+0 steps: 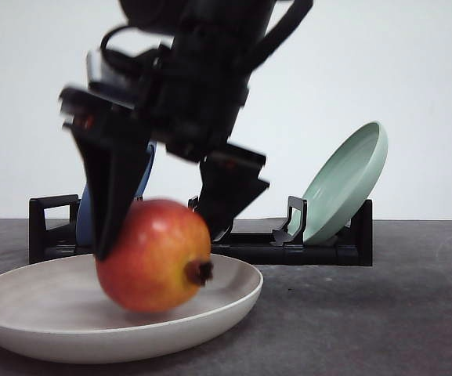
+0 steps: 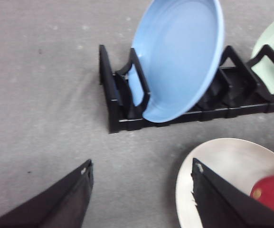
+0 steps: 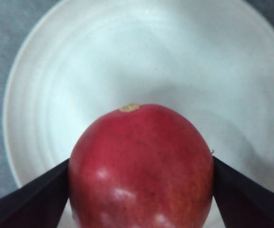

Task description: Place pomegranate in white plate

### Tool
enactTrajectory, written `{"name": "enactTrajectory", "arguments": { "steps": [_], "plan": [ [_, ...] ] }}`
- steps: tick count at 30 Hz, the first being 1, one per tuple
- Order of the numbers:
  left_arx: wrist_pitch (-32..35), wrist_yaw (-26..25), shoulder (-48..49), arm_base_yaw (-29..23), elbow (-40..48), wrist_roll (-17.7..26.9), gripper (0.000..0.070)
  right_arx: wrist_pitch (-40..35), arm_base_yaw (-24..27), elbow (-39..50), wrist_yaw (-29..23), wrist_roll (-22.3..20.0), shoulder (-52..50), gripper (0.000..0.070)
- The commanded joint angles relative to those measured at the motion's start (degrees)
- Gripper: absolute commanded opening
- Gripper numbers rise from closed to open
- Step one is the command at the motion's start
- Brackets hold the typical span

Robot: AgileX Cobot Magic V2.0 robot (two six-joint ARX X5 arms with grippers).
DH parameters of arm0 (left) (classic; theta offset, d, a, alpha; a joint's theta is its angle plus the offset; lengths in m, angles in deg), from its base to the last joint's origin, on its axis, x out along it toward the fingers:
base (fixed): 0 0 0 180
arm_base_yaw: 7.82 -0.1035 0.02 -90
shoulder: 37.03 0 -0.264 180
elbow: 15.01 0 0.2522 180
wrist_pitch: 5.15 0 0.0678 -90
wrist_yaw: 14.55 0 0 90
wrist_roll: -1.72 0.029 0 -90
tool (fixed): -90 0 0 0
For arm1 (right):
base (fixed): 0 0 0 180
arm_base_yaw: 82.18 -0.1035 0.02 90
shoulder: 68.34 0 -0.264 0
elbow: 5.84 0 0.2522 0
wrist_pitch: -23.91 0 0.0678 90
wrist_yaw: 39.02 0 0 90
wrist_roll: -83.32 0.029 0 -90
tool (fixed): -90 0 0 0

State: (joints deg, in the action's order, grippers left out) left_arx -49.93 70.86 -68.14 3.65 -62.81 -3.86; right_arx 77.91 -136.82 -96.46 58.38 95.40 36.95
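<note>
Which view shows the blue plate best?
The left wrist view: the blue plate stands nearly whole, tilted in the black rack. In the front view only a blue sliver shows behind the right gripper.

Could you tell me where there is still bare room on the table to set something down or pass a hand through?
Bare grey table lies right of the white plate, in front of the black rack, and left of the rack in the left wrist view. It is crowded over the plate, where the right hand holds the pomegranate; the left hand is open.
</note>
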Motion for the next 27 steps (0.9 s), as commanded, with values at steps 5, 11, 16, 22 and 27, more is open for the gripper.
{"name": "enactTrajectory", "arguments": {
  "steps": [5, 11, 16, 22, 27],
  "plan": [
    [0.66, 0.34, -0.33, 0.06, -0.28, 0.36, 0.0393, -1.18, -0.78, -1.29, -0.12, -0.57, 1.86, 0.0463],
    [0.66, 0.34, -0.33, 0.06, -0.28, 0.36, 0.0393, -1.35, -0.84, -1.29, 0.04, -0.55, 1.86, 0.0535],
    [0.66, 0.34, -0.33, 0.06, -0.28, 0.37, 0.0393, -1.31, -0.9, -1.29, 0.13, -0.5, 1.42, 0.0621],
    [0.63, 0.32, -0.33, 0.06, -0.28, 0.37, 0.0393, -4.5, -1.27, 1.49, -2.49, -0.59, -3.66, 0.0622],
    [0.63, 0.34, -0.34, 0.06, -0.28, 0.4, 0.0393, -15.94, -0.75, 11.79, -1.99, -0.9, -13.59, 0.0621]
  ]
}}
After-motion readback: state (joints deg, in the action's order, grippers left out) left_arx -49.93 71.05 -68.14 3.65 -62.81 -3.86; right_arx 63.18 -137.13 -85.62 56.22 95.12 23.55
